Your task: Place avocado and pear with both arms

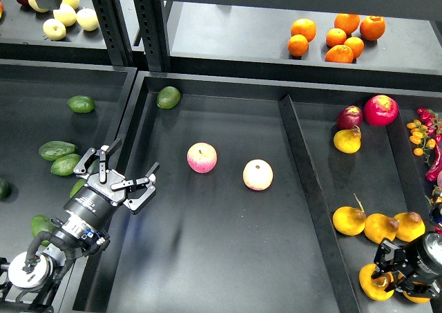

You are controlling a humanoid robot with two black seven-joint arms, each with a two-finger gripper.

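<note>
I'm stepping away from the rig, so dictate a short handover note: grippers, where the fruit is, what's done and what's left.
Left gripper: open, empty, above the left edge of the middle tray, beside the avocados in the left bin.
Right gripper: low at the right bin, on a pear; whether it is closed cannot be told.
Other pears lie loose in that bin.
Middle tray holds two apples and one rounder avocado at its far corner.
Done: nothing placed yet.
Left: grasp an avocado, secure the pear, place both.
</note>
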